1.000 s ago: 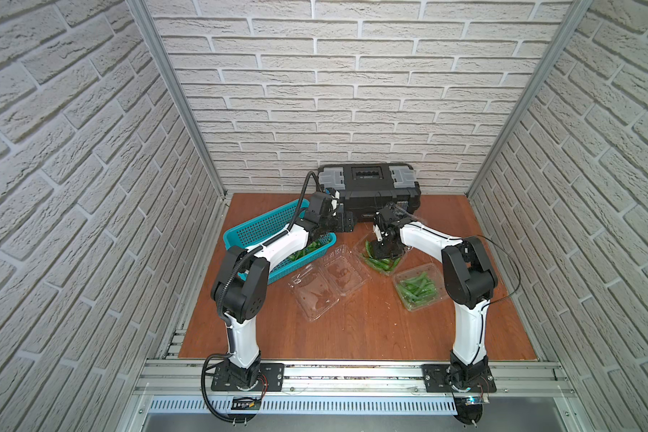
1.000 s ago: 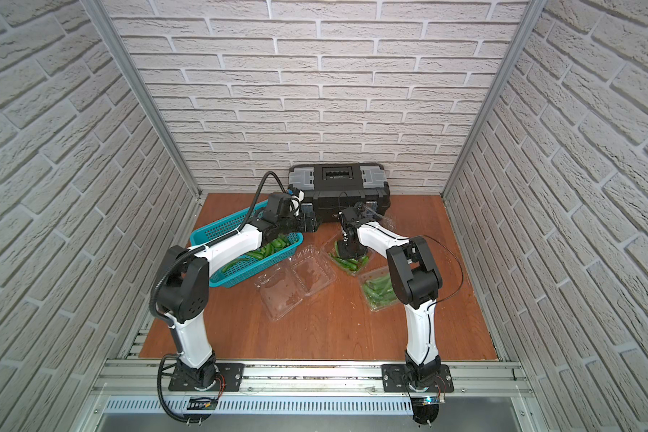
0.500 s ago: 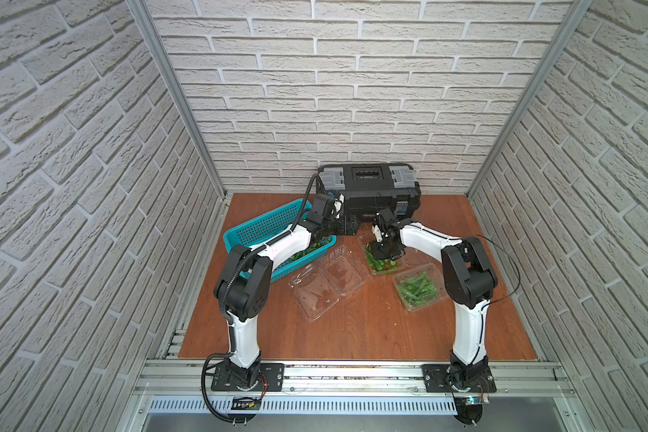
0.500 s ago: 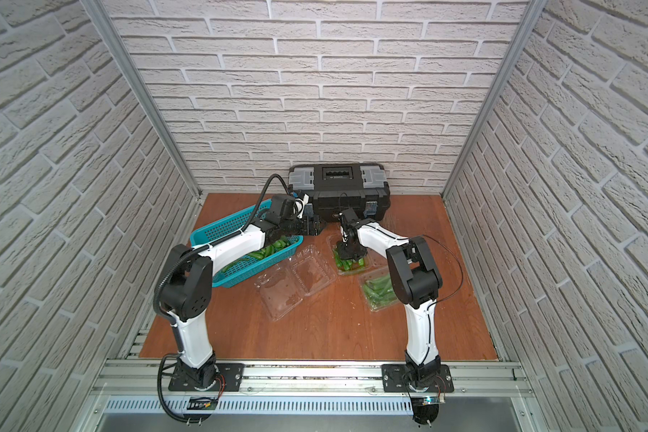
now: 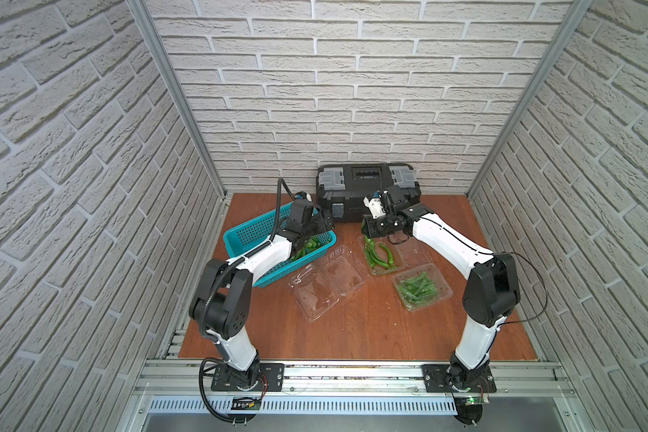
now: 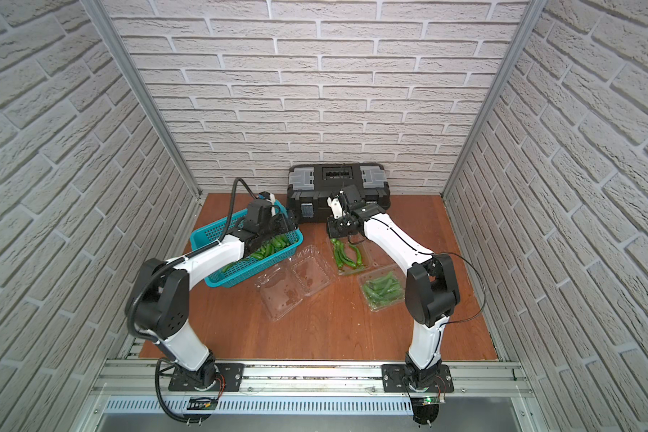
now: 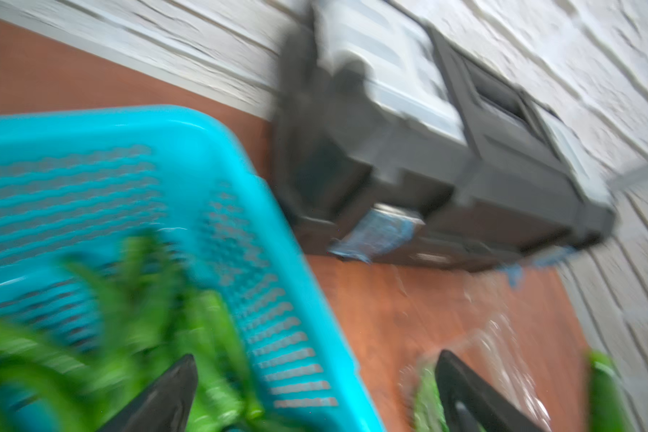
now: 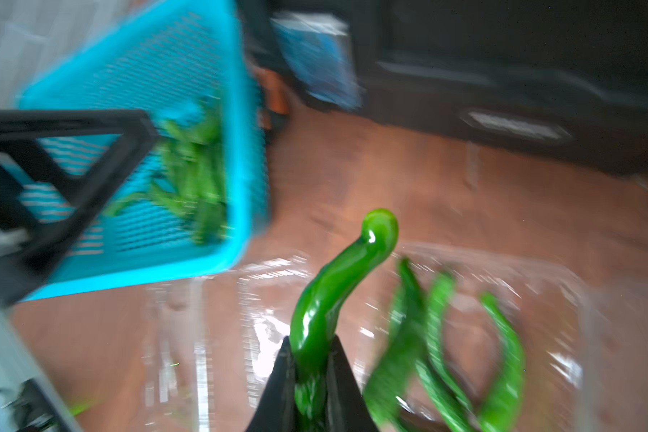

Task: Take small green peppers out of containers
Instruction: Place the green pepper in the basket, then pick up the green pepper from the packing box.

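One pepper (image 8: 337, 291) is being gripped in the closed right claw (image 8: 311, 368) at lower centre, near the part-emptied box (image 8: 573, 299), while the left claw (image 7: 315, 361) is being held open over the basket (image 5: 247, 232) at centre left; the empty box (image 5: 337, 276) is finished, and the full box (image 5: 442, 295) is being left for later.

Rear: black toolbox (image 5: 367, 187) stood against the back wall, closing that side.
Left: teal basket (image 5: 247, 233) occupied the left rear quarter.
Centre: empty container (image 5: 328, 286), part-filled container (image 5: 412, 251) and full container (image 5: 421, 288) lay close together, gaps narrow.
Front: bare table (image 5: 352, 333) gave open passage.
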{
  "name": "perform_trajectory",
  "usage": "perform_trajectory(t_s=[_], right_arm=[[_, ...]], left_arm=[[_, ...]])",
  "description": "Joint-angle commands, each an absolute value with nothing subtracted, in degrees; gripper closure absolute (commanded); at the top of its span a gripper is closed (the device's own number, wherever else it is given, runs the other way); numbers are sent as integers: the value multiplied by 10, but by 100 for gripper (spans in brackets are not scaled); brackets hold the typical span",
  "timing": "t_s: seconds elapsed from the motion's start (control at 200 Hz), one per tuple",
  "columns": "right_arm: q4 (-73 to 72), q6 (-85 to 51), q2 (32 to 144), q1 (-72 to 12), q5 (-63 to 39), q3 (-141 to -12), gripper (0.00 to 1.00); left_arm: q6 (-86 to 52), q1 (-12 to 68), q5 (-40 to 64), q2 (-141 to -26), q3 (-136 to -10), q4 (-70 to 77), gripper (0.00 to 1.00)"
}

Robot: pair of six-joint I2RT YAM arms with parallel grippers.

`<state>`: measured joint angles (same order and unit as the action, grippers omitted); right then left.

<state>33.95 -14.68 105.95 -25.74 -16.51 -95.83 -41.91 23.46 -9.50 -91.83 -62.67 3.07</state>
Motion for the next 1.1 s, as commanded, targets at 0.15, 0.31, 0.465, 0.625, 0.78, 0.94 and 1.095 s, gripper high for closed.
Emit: perform_trajectory(t_s=[0.15, 0.31, 0.465, 0.625, 0.78, 0.94, 1.095], right_arm=[[154, -215, 1120, -319, -333, -1052, 93], [91, -307, 1216, -330, -366, -1104, 69], [108, -305, 1205, -323, -321, -1086, 61], [149, -267, 1109, -294, -201, -980, 62], [233, -275, 1024, -253, 6, -867, 62], [306, -321, 992, -191, 107, -792, 62], [313, -320, 1000, -153, 82, -747, 61]], left_arm=[[-457, 224, -359, -806, -566, -13, 2], [-464, 225, -367, -797, -568, -42, 2], [-422, 235, -330, -810, -586, -25, 2], [-332, 260, -192, -882, -660, -10, 2], [-268, 290, 38, -1001, -786, -51, 2], [-221, 333, 175, -1132, -938, -177, 2], [-175, 368, 182, -1203, -1033, -273, 2]])
